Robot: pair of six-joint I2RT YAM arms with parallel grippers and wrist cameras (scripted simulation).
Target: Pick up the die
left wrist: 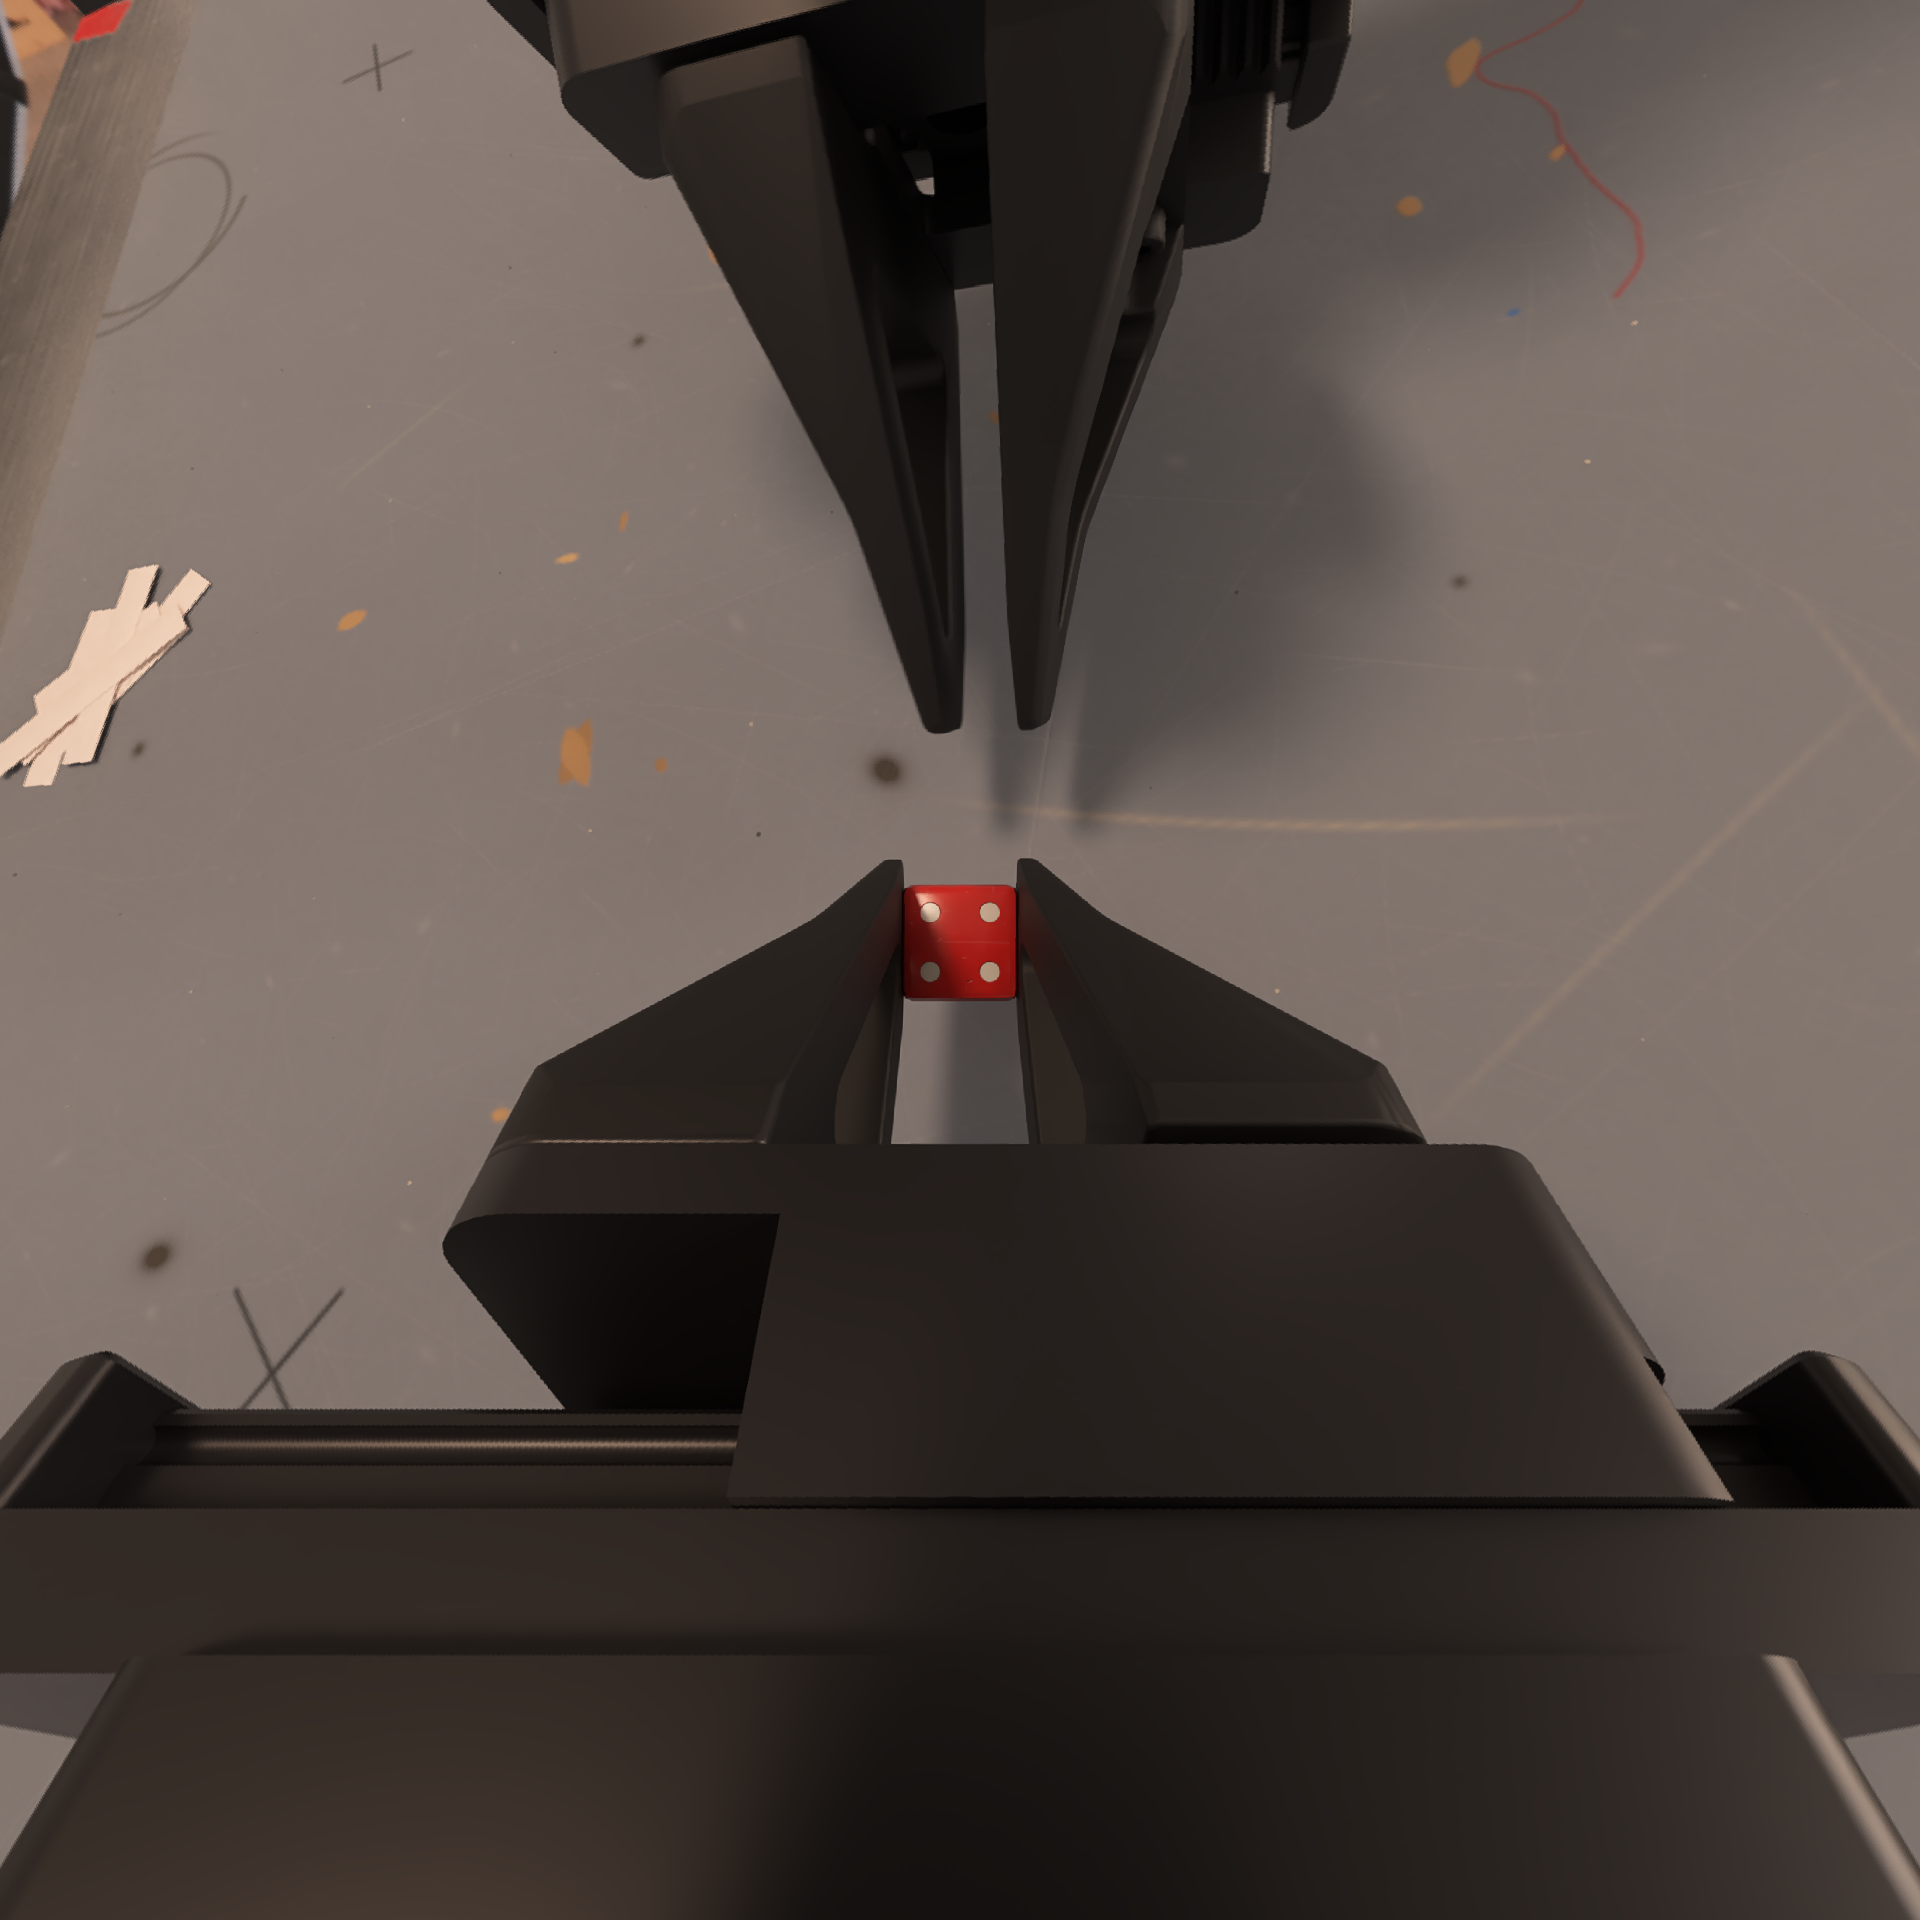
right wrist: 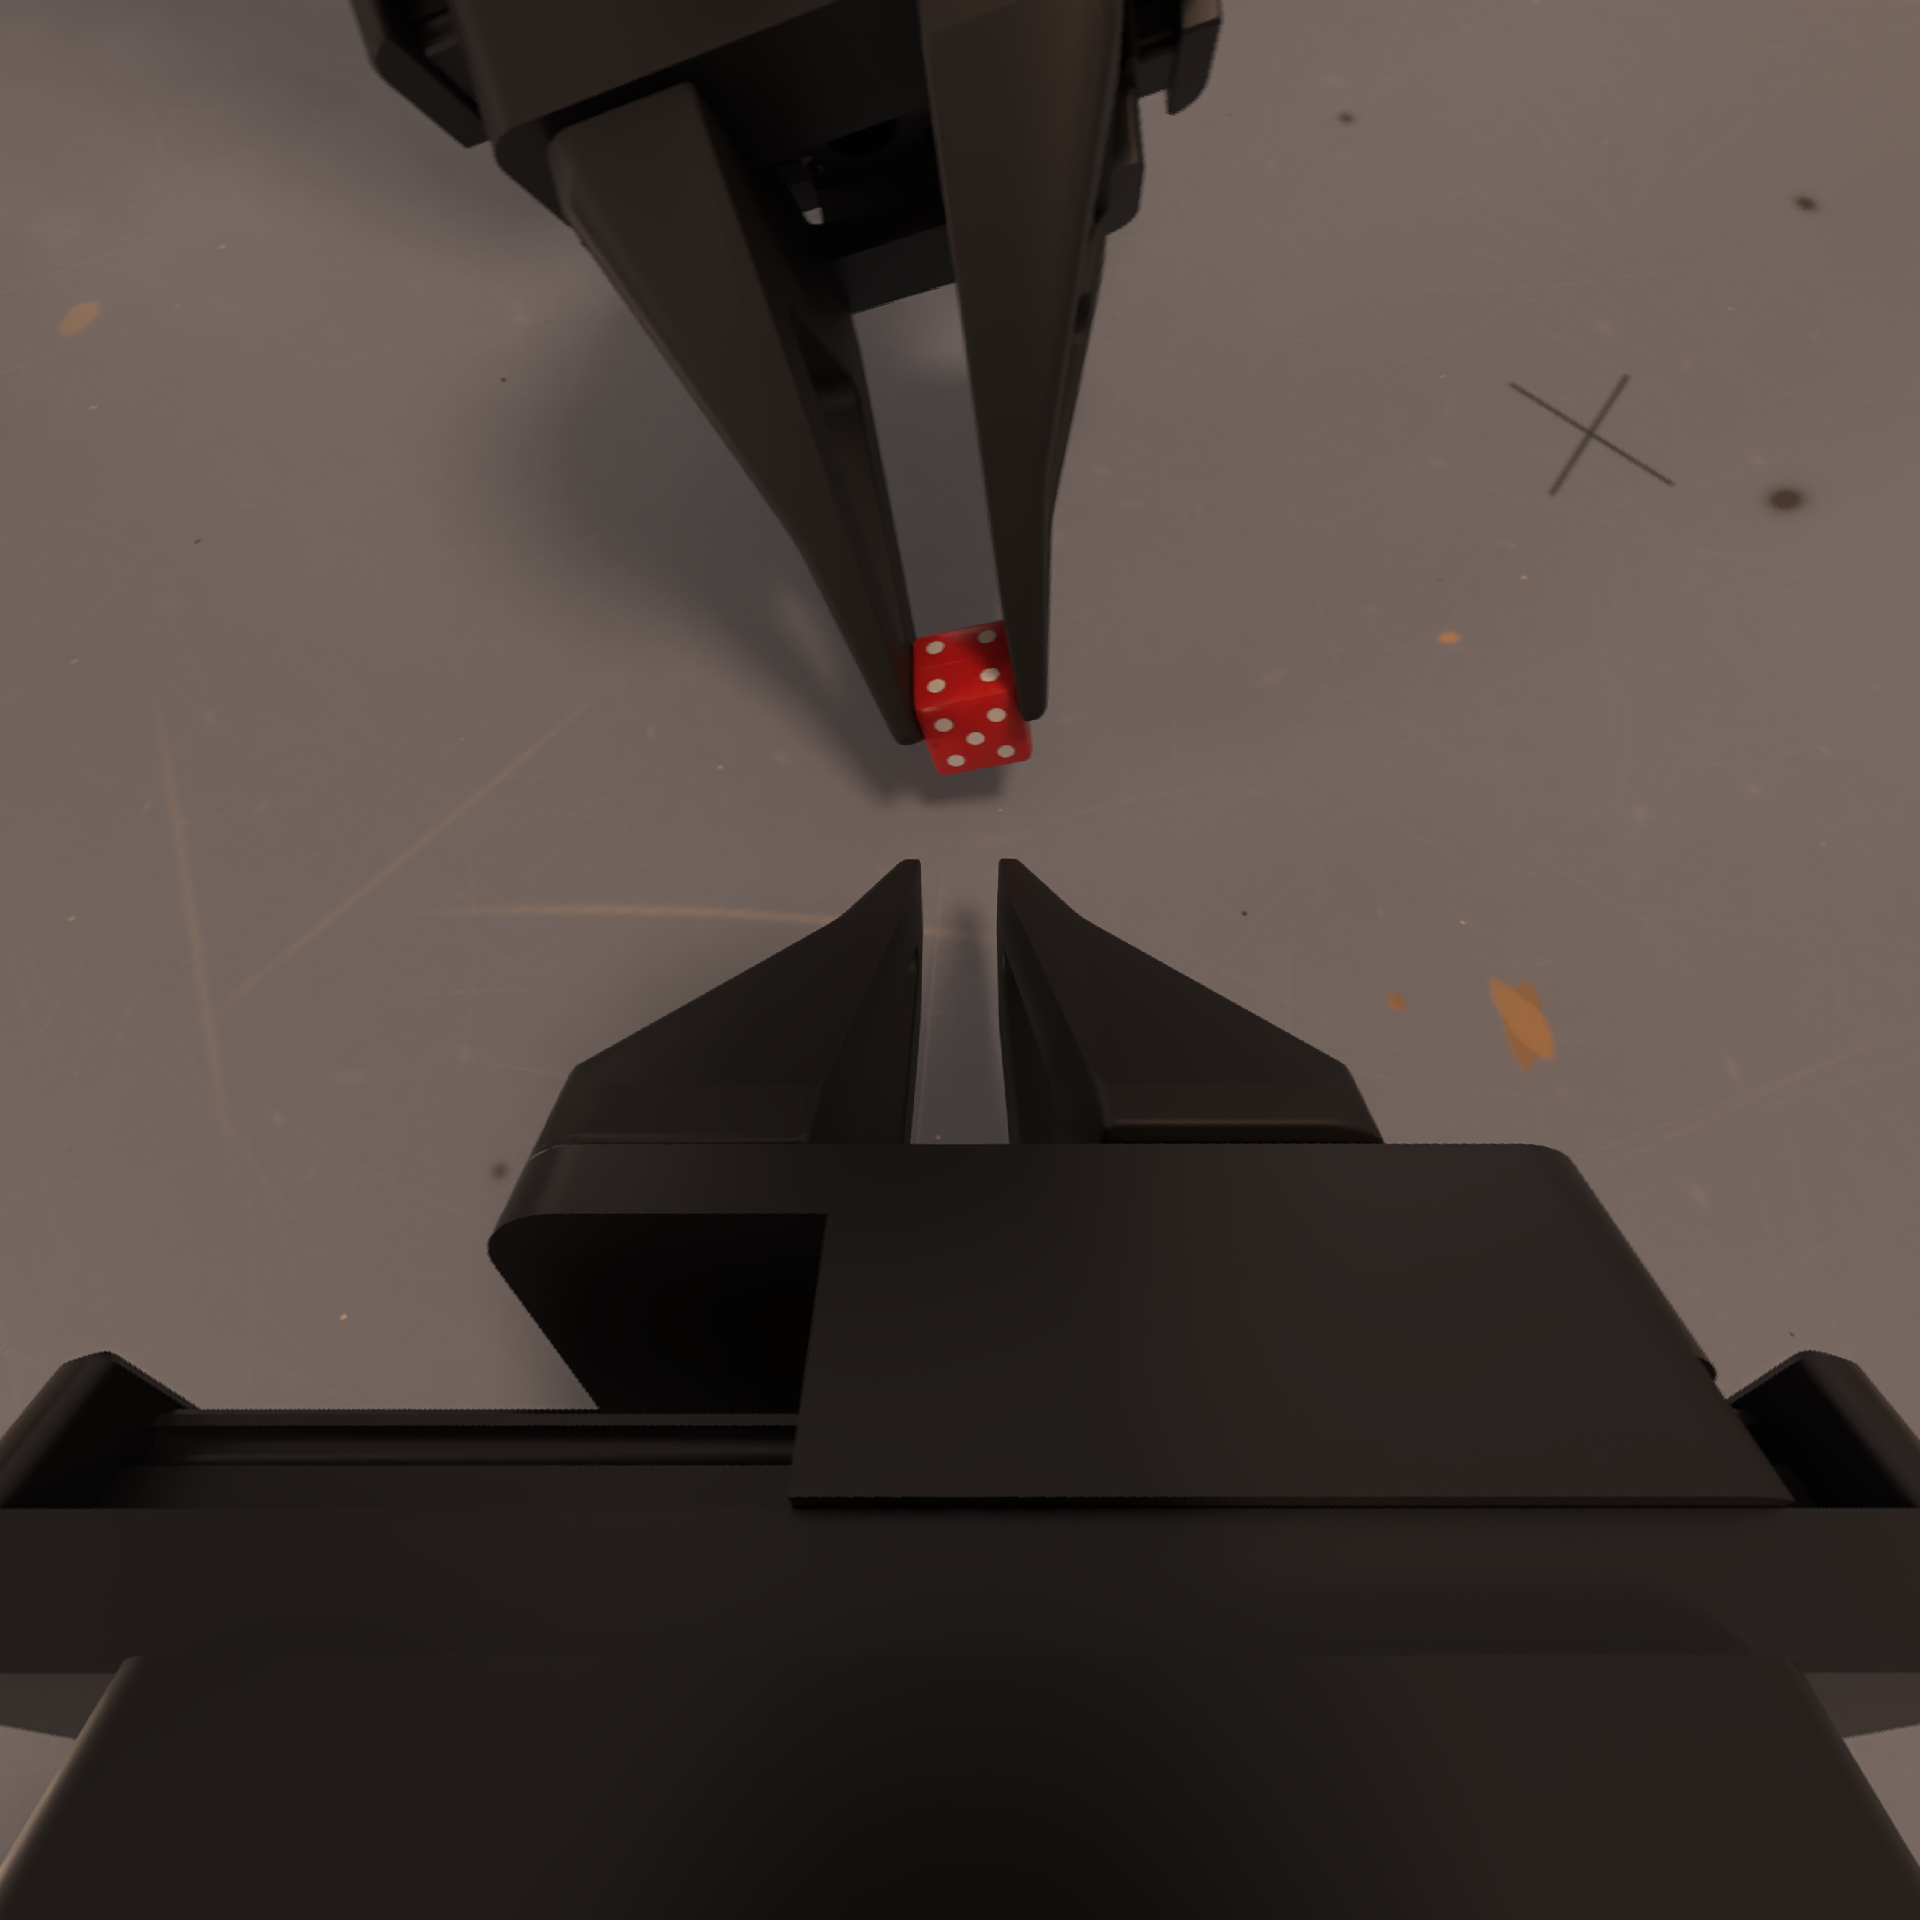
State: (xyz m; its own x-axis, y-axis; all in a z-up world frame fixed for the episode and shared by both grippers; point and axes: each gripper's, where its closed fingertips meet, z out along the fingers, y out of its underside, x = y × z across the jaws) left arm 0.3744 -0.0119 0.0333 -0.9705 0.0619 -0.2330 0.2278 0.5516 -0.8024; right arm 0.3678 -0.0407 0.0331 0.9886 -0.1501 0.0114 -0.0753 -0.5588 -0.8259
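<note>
Dim, warm light; soft shadows on the table (left wrist: 1558,935); sharp focus, wide-angle stretching at edges.

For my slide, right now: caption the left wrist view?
Left gripper pinches the red die above the table, facing the right gripper.

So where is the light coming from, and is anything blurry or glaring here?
Left wrist view: the right gripper throws a soft shadow rightward on the table; die sharp. Right wrist view: shadow falls left of the left gripper; no glare, only dim foreground.
</note>
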